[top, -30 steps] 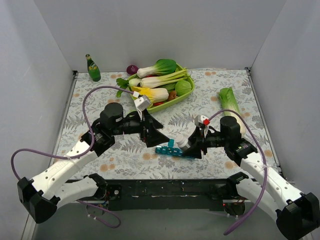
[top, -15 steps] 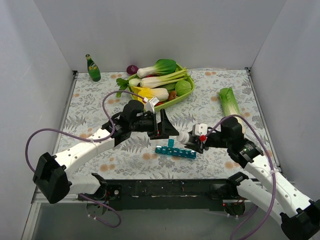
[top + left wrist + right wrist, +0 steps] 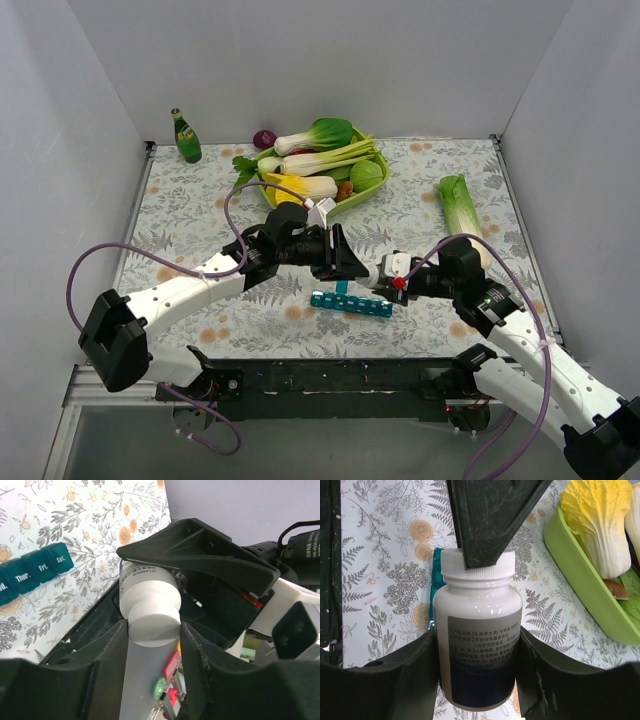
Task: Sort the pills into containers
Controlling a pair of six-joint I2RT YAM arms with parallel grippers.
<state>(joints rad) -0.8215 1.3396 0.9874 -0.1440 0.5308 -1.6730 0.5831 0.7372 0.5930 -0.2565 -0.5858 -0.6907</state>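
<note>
A white pill bottle (image 3: pixel 477 630) with a grey label is held off the table, my right gripper (image 3: pixel 477 645) shut on its body. My left gripper (image 3: pixel 154 630) faces it, and both fingers press the sides of the white cap (image 3: pixel 154 620). In the top view the two grippers meet over the front middle of the table, left gripper (image 3: pixel 350 268) against right gripper (image 3: pixel 393 280). The containers, a teal strip of lidded day compartments (image 3: pixel 352 303), lie flat just below them, one lid open. No pills show.
A lime-green basket (image 3: pixel 335 205) of vegetables stands behind the grippers, its rim close in the right wrist view (image 3: pixel 585 595). A loose cabbage (image 3: pixel 460 205) lies at the right. A small green bottle (image 3: pixel 186 136) stands at the back left.
My left arm reached right to the bottle and its jaws narrowed from wide open onto the cap. The right gripper shifted the bottle slightly.
</note>
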